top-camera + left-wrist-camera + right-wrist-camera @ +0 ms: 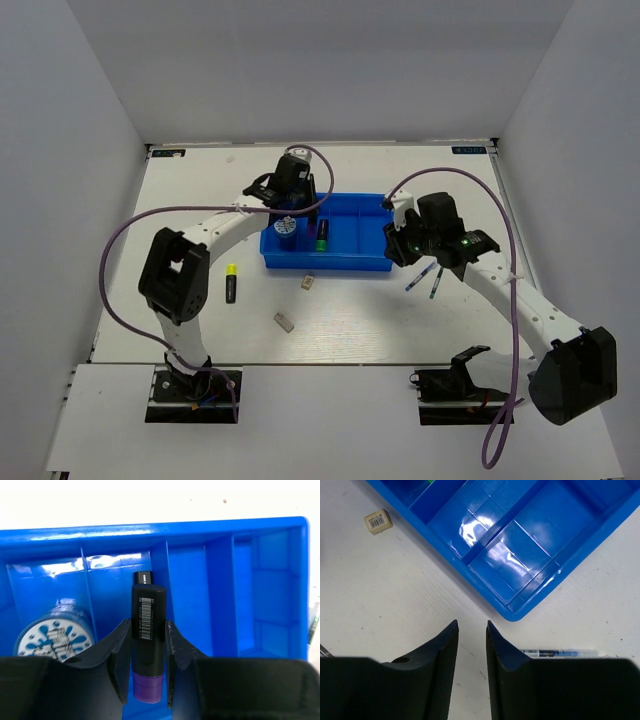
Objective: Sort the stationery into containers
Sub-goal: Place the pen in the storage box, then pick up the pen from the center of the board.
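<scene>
My left gripper [303, 214] hangs over the blue tray [350, 264], shut on a black marker with a purple end [148, 625]. The marker is over the second compartment from the left [157, 560]. The blue-and-white disc [285, 228] lies in the leftmost compartment and also shows in the left wrist view [52, 637]. A green-ended marker [322, 236] lies in the second compartment. My right gripper [398, 252] is open and empty [471, 625], well above the table by the tray's near right corner [512, 614]. A blue pen and a green pen lie to its right; one shows in the right wrist view [555, 653].
A black marker with a yellow-green end [231, 283] lies on the table left of the tray. Two beige erasers lie in front of the tray, one close [308, 282], one nearer me [284, 321]. One eraser shows in the right wrist view [378, 521]. White walls enclose the table.
</scene>
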Motion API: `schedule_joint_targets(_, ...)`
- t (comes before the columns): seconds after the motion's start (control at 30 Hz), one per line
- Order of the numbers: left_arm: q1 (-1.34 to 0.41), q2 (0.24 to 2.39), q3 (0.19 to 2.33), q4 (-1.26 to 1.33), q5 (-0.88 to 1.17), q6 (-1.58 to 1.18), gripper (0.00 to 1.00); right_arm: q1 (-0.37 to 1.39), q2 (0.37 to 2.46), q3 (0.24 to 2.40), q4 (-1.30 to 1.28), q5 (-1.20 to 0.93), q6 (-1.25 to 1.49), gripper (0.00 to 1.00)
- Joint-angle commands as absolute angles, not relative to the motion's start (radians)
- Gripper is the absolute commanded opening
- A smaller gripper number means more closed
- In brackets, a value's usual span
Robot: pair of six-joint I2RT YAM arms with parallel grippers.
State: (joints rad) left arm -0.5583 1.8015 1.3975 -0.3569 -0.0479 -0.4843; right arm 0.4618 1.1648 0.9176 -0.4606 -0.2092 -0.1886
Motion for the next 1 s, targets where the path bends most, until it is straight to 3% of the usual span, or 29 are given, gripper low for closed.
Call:
schedule_joint_targets(0.0, -0.575, 1.818, 1.468, -0.351, -0.084, -0.495, 0.21, 0.453, 1.152, 0.907, -0.43, -0.227, -0.196, 0.33)
schedule_joint_targets(0.1, -0.58, 1.845, 1.5, -0.379, -0.106, -0.479, 0.31, 0.446, 1.157, 0.907, -0.431, -0.236, -0.192, 0.34)
schedule_joint_targets(0.13, -0.578, 1.851, 1.508, -0.39, -0.112, -0.477, 0.42, 0.446, 1.158, 0.905, -0.431, -0.235, -0.19, 0.36)
schedule_joint_targets(0.2, -0.578, 1.852, 1.514, -0.396, -0.126, -0.474, 0.5, 0.44, 1.163, 0.905, -0.433, -0.241, -0.187, 0.44)
schedule_joint_targets(0.23, -0.575, 1.853, 1.516, -0.406, -0.129, -0.469, 0.59, 0.439, 1.167, 0.905, -0.433, -0.244, -0.187, 0.44)
schedule_joint_targets(0.33, -0.577, 1.826, 1.519, -0.413, -0.132, -0.457, 0.68, 0.433, 1.169, 0.908, -0.437, -0.262, -0.183, 0.47)
schedule_joint_targets(0.43, -0.577, 1.787, 1.531, -0.437, -0.138, -0.436, 0.69, 0.425, 1.177, 0.908, -0.439, -0.27, -0.179, 0.49)
schedule_joint_targets(0.5, -0.578, 1.72, 1.519, -0.446, -0.14, -0.417, 0.62, 0.417, 1.174, 0.907, -0.439, -0.267, -0.178, 0.34)
schedule_joint_targets(0.53, -0.583, 1.692, 1.494, -0.445, -0.155, -0.405, 0.56, 0.413, 1.17, 0.905, -0.437, -0.255, -0.178, 0.08)
schedule_joint_targets(0.57, -0.589, 1.665, 1.456, -0.448, -0.159, -0.399, 0.37, 0.41, 1.169, 0.904, -0.436, -0.239, -0.176, 0.0)
schedule_joint_targets(0.67, -0.603, 1.499, 1.32, -0.492, -0.216, -0.357, 0.06, 0.385, 1.17, 0.896, -0.419, -0.198, -0.163, 0.0)
schedule_joint_targets(0.73, -0.603, 1.347, 1.178, -0.518, -0.28, -0.347, 0.06, 0.371, 1.178, 0.899, -0.416, -0.175, -0.144, 0.0)
schedule_joint_targets(0.77, -0.598, 1.275, 1.145, -0.544, -0.302, -0.342, 0.19, 0.367, 1.181, 0.902, -0.416, -0.164, -0.141, 0.0)
schedule_joint_targets(0.83, -0.571, 1.2, 1.039, -0.589, -0.362, -0.347, 0.56, 0.353, 1.196, 0.908, -0.422, -0.155, -0.12, 0.17)
schedule_joint_targets(0.87, -0.56, 1.165, 1.017, -0.603, -0.364, -0.348, 0.64, 0.351, 1.204, 0.91, -0.42, -0.166, -0.114, 0.31)
schedule_joint_targets(0.97, -0.457, 1.131, 0.944, -0.658, -0.316, -0.376, 0.72, 0.333, 1.238, 0.926, -0.443, -0.199, -0.101, 0.39)
